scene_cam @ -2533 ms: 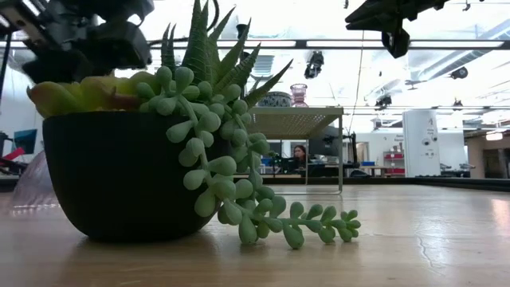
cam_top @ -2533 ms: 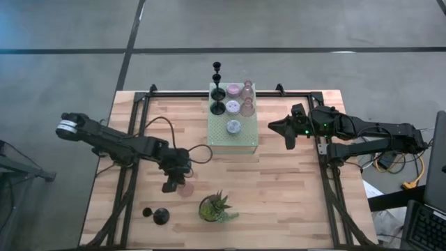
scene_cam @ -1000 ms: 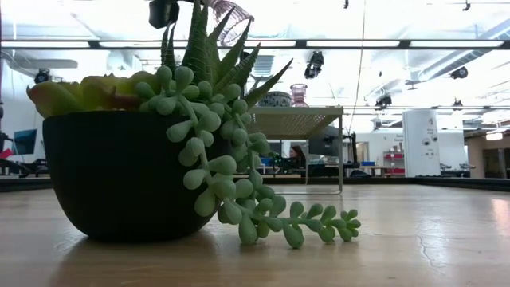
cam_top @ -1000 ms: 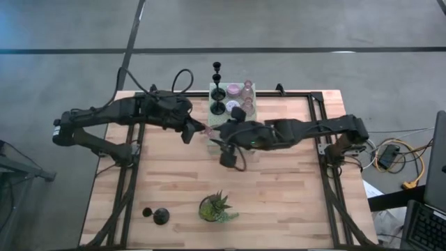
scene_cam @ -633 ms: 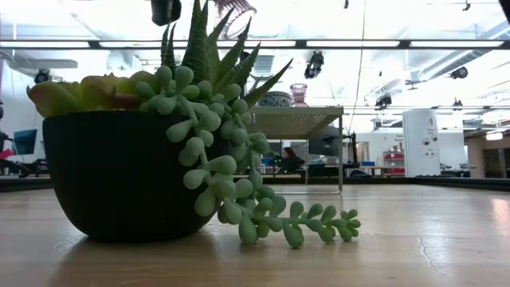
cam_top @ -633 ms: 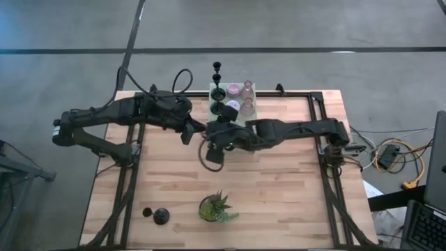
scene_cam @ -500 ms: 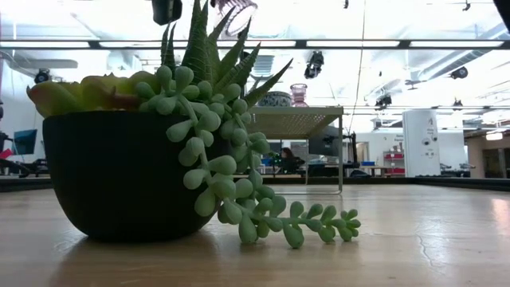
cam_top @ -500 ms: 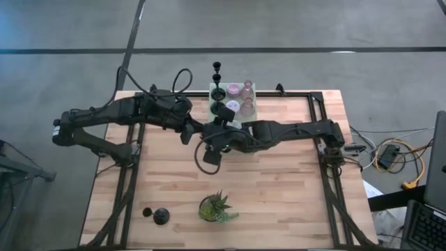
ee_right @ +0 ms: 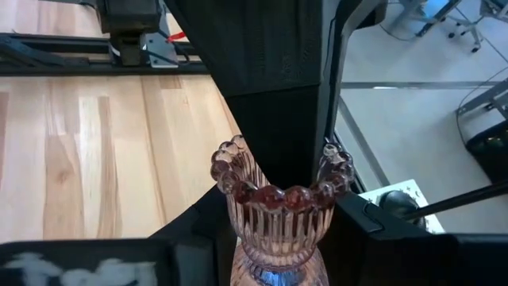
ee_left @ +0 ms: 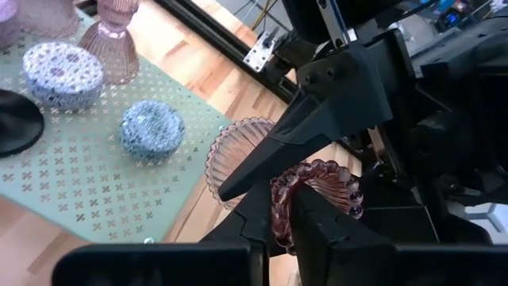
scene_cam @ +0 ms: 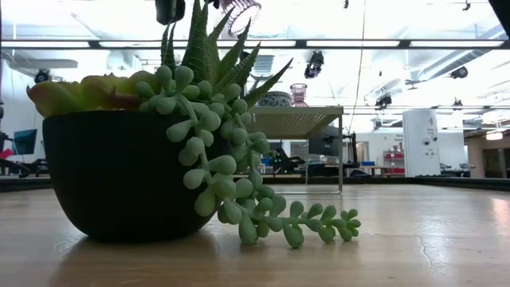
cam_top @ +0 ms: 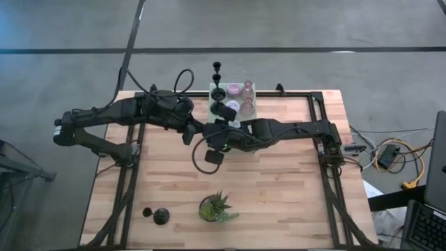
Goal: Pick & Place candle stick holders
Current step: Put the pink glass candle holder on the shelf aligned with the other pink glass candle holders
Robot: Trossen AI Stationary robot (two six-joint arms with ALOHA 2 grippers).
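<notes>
Pink ribbed glass sits between both grippers at the centre of the high view: a translucent pink holder (ee_left: 313, 195) with a beaded rim is pinched at that rim by the left gripper (ee_left: 274, 214), whose two dark fingers are closed tight on the glass. The right gripper (cam_top: 217, 137) meets it from the right, just left of the pale green perforated box (cam_top: 249, 111); in the right wrist view the holder stands upright between that gripper's dark fingers (ee_right: 361, 230), which flank its waist narrowly, though whether they actually press on it I cannot tell.

On the box, in the upper centre of the high view, two black holders (cam_top: 219, 92) stand along its left side, with pink and lilac-grey holders (cam_top: 234, 89) beside them. The left wrist view shows two squat lilac-grey holders (ee_left: 62, 70) and another pink one (ee_left: 113, 49) on the perforated top.

Near the lower left of the wooden counter (cam_top: 293, 188) lies a black holder (cam_top: 160, 215). The spiky green potted plant (cam_top: 215, 206) stands at lower centre, filling the left half of the low view.
</notes>
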